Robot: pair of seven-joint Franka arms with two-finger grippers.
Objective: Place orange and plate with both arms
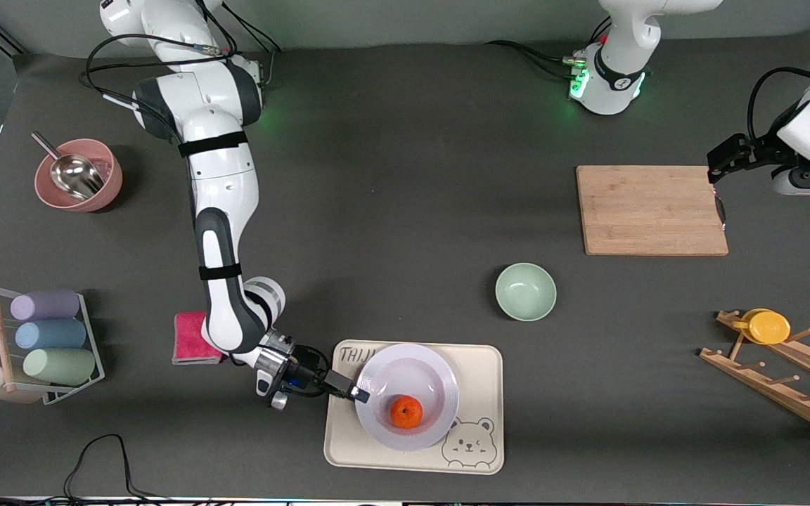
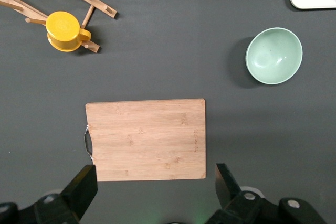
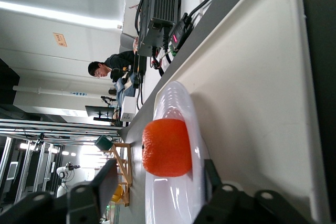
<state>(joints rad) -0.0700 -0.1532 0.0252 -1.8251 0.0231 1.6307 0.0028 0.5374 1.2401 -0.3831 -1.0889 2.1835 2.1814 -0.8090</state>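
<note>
**A:** Where do the task's things sit?

**B:** Take the rectangular cream bear-printed tray (image 1: 479, 393) as the landmark. The round glossy white-lavender plate (image 1: 384, 379) lies on it, and the small round bright-orange fruit, the orange (image 1: 406, 412), rests in the plate's recessed centre, toward the edge nearer the front camera.

**A:** And the right gripper (image 1: 358, 393)?

**B:** It is low at the tray's edge toward the right arm's end of the tabletop, right at the plate's rim. In the right wrist view its jaws stand apart on either side of the rim, with the orange (image 3: 166, 147) just past them. They are parted and clamp nothing, though whether a finger touches the rim I cannot tell.

**A:** The left gripper (image 1: 720, 160)?

**B:** It waits well away from the tray, above the rectangular bamboo cutting board (image 1: 651, 209) at the left arm's end. Its jaws are spread wide, with nothing between them.

**A:** Anything between the board and the tray?

**B:** A pale-green round bowl (image 1: 525, 291), farther from the front camera than the tray.
</note>
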